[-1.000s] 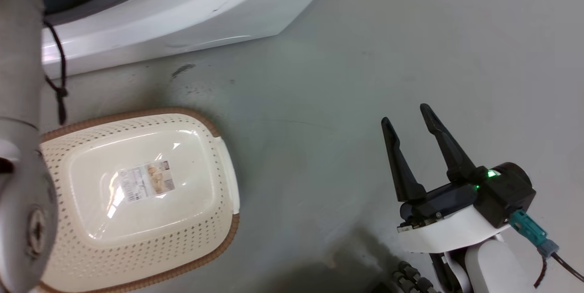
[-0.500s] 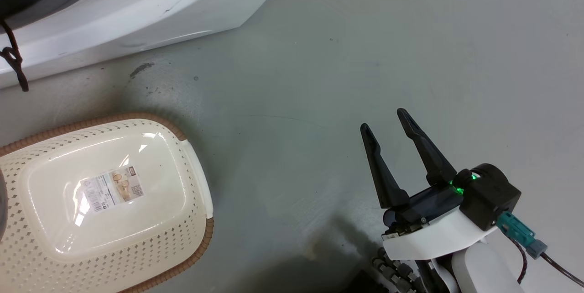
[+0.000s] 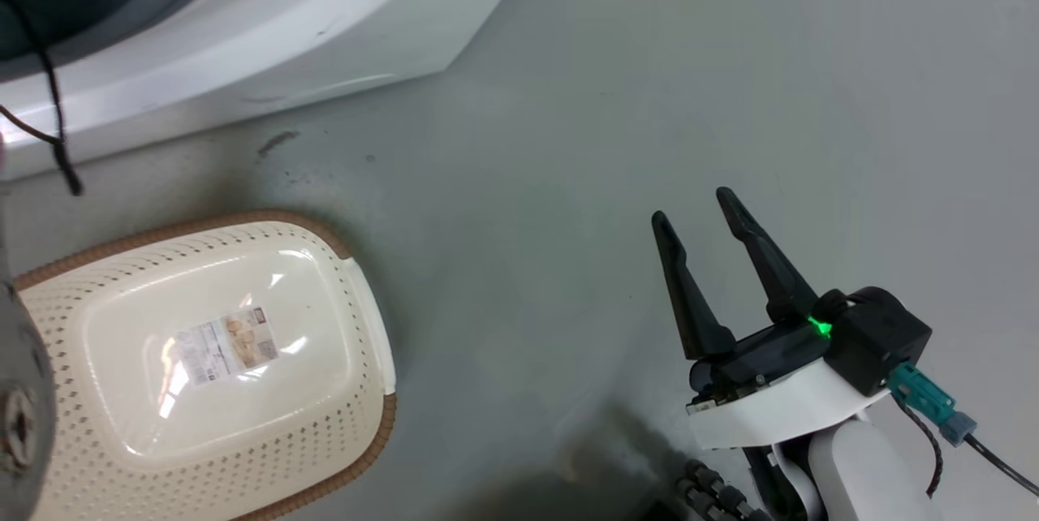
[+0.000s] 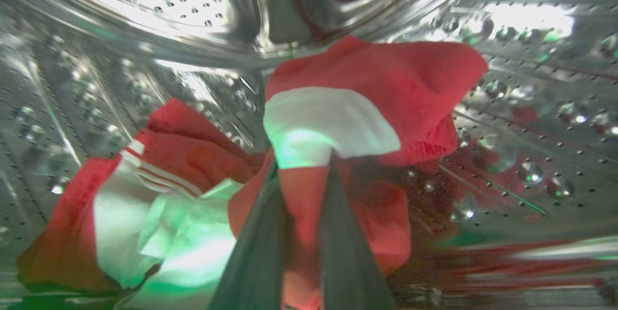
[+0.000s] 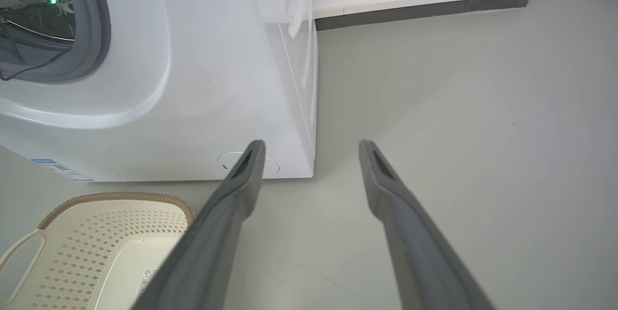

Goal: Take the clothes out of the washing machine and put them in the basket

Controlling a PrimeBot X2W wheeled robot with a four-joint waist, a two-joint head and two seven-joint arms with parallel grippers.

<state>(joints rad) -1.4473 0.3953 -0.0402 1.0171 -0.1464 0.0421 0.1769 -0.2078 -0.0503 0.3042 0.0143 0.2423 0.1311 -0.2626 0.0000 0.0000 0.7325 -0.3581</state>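
Observation:
Inside the perforated steel drum [image 4: 531, 107] of the washing machine [image 3: 325, 18] my left gripper [image 4: 305, 170] is shut on a fold of the red-and-white striped garment [image 4: 367, 78], which bunches up above the fingertips. A second red garment with white trim [image 4: 183, 150] lies to its left on the drum floor. The cream basket [image 3: 357, 407] with a brown rim stands on the floor in front of the machine, with just a label on its bottom. My right gripper [image 3: 691, 204] hovers open over the floor to the basket's right. The right wrist view shows this gripper [image 5: 311, 143], the machine [image 5: 217, 83] and the basket's rim [image 5: 116, 197].
Grey floor [image 3: 730, 58] stretches to the right of the machine. A white wall with a dark baseboard [image 5: 425, 8] runs behind it. A black cord [image 3: 57, 131] hangs by my left forearm [image 3: 20, 415] at the head view's left edge.
The head camera has shifted, so the basket and machine sit slightly differently in the picture. My right gripper stays open in the same pose.

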